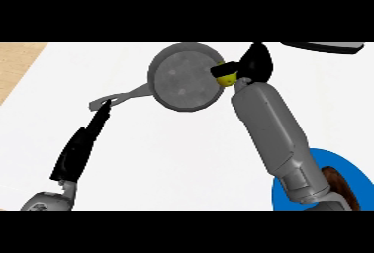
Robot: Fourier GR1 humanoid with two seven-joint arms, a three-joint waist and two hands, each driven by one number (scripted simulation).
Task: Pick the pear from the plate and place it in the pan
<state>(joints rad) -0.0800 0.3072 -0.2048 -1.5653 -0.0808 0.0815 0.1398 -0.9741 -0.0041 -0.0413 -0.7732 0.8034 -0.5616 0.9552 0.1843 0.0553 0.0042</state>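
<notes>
Near the table's point(168, 158) far edge, the right hand point(256, 62), curled round the pear point(226, 75) at the pan's point(182, 79) rim, should centre it before letting go; the left hand point(79, 148) lies open.

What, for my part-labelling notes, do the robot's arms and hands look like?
Both forearms are plain grey: the right forearm is a thick rounded casing ending in a blockier segment; of the left forearm only a rounded stub shows. The right hand and left hand are black with slim fingers. No cables or markings show.
</notes>
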